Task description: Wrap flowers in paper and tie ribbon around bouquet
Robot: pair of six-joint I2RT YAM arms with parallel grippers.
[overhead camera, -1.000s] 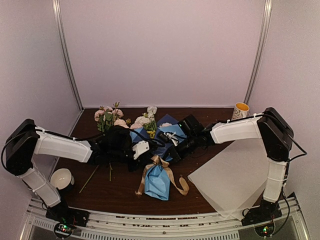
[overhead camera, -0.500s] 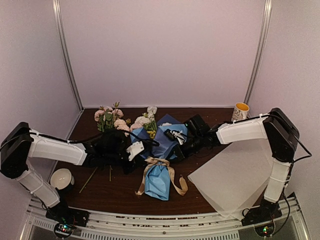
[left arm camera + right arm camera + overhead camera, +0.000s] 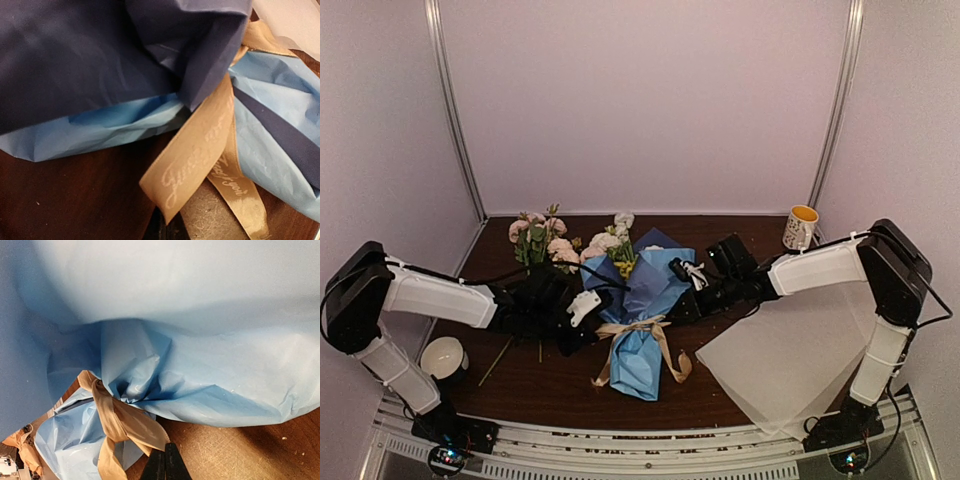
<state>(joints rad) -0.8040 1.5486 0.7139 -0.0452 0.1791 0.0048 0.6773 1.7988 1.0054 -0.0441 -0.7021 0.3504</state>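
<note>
Pale lilac walls point(image 3: 640, 100), dark wooden table point(image 3: 545, 388)

- A dark brown wooden counter point(image 3: 550, 385) is seen under everything, scuffed and dusty up close.
- A big pale, whitish translucent sheet point(image 3: 790, 360) is laid flat on the right side, with its near corner hanging past the counter's front edge.
- A white mug point(image 3: 801, 228) with a yellow inside is parked upright at the back right corner.
- A white cup point(image 3: 442, 357) is set at the near left.
- A loose bunch of pink flowers point(image 3: 535, 240) with green leaves is left at the back left, unwrapped.
- Plain pale walls point(image 3: 650, 100) are closed in around it all, with a ribbed metal rail point(image 3: 620, 440) along the front.
</note>
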